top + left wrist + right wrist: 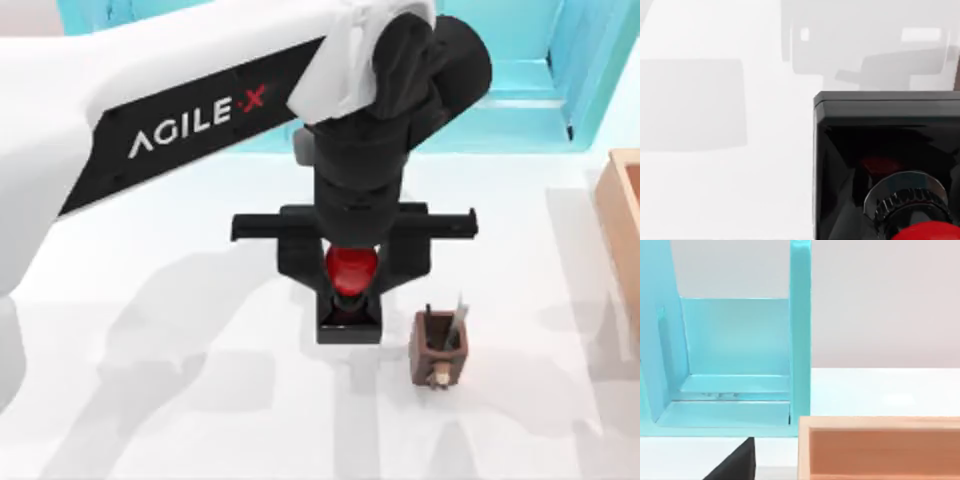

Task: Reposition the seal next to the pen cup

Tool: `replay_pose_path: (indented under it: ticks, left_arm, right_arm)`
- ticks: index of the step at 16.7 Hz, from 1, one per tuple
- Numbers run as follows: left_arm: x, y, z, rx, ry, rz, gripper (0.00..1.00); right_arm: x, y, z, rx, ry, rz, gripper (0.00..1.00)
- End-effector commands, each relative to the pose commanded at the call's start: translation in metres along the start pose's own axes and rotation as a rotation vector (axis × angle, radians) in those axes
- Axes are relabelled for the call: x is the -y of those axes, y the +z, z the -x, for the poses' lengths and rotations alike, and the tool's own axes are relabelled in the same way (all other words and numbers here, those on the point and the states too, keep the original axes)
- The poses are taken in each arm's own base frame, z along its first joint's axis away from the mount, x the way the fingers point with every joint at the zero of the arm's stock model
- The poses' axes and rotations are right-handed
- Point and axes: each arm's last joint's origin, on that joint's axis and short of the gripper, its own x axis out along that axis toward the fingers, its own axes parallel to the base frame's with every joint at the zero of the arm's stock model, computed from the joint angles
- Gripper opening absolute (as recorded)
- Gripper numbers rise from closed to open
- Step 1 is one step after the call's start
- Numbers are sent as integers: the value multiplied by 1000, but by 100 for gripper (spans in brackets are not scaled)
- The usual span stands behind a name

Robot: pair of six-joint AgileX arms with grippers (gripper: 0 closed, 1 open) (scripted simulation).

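The seal (350,300) has a glossy red knob over a black blocky base and stands upright near the table's middle. My left gripper (351,285) reaches down from above and is shut on the red knob, with a finger on either side. The left wrist view shows the seal (885,150) close up, black base towards the table and a sliver of red at the frame's edge. The pen cup (439,347), a small brown square holder with a dark pen and a grey pen in it, stands just right of the seal with a narrow gap between them.
A light-wood box (625,230) sits at the table's right edge and appears close up as the box (880,445) in the right wrist view. A teal rack (520,90) stands along the back, also seen as the rack (740,365). White tabletop (180,400) lies to the left.
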Motion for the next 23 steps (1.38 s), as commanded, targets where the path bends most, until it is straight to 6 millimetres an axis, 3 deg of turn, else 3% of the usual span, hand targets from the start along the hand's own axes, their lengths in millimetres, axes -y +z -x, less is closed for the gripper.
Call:
replay_pose_path:
  ticks: [2, 15, 23]
  left_arm:
    - [8, -6, -2, 4, -3, 1, 0]
    - [8, -6, -17, 4, -3, 1, 0]
    - [8, -6, -17, 4, -3, 1, 60]
  right_arm:
    - [0, 0, 0, 0, 0, 0, 100]
    - [0, 0, 0, 0, 0, 0, 100]
    - [0, 0, 0, 0, 0, 0, 100]
